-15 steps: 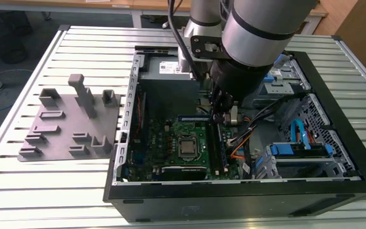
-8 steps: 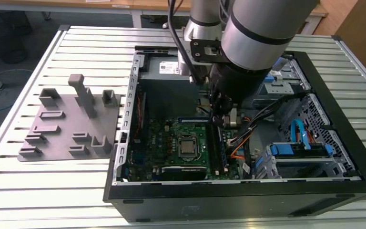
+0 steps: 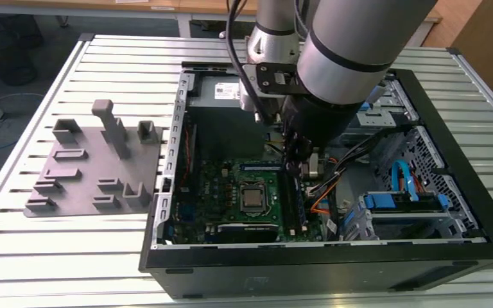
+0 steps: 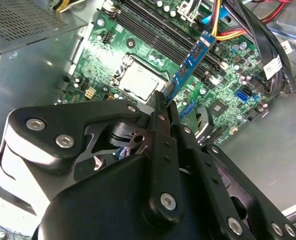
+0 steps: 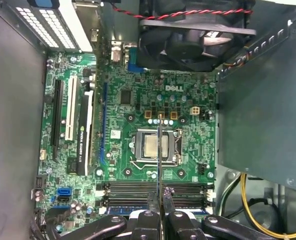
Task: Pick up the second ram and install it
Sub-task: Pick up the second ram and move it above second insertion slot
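Note:
My gripper point(image 3: 300, 168) reaches down into the open computer case point(image 3: 332, 263), to the exterior view's right of the processor socket point(image 3: 251, 196). In both wrist views its fingers point(image 4: 163, 107) point(image 5: 149, 204) are shut on one end of the second ram point(image 4: 190, 62), a thin blue-green stick. In the first wrist view the ram point(image 5: 159, 150) appears edge-on as a thin line. The stick hangs above the green motherboard point(image 5: 188, 100), not touching it. The long black memory slots point(image 5: 133, 189) point(image 4: 153, 30) lie just under the fingertips. A blue strip sits in the slot nearest the gripper.
A grey power supply point(image 3: 221, 96) fills the case's far end. Loose cables point(image 3: 349, 160) and a drive cage with blue cables point(image 3: 409, 186) sit on the exterior view's right. A fan point(image 5: 193, 35) stands at the case's rear. A grey fixture plate point(image 3: 92, 160) lies on the slatted table.

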You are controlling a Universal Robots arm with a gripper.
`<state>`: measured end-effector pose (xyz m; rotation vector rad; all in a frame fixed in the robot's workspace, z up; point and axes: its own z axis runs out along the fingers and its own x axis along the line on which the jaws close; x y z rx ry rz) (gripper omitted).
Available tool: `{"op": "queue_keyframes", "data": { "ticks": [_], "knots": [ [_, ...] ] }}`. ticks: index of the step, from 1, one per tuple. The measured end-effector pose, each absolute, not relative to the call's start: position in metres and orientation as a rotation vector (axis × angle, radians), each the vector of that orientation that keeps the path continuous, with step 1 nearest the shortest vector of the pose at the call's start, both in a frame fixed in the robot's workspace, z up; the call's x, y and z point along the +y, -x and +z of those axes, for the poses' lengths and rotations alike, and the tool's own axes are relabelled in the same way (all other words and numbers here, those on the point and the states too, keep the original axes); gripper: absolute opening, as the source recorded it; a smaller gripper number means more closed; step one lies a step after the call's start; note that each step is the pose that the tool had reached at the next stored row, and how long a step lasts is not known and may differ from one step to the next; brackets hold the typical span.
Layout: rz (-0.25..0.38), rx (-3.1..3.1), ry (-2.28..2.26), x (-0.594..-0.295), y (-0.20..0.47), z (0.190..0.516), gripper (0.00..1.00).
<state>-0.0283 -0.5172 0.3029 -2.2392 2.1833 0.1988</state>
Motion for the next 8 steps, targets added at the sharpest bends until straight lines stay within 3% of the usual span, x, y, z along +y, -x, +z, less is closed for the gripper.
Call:
{"op": "queue_keyframes", "data": {
  "ticks": [8],
  "knots": [
    [0.200,2.183,2.239,-0.5144,0.0282,0.2945,0.14]
  ]
}}
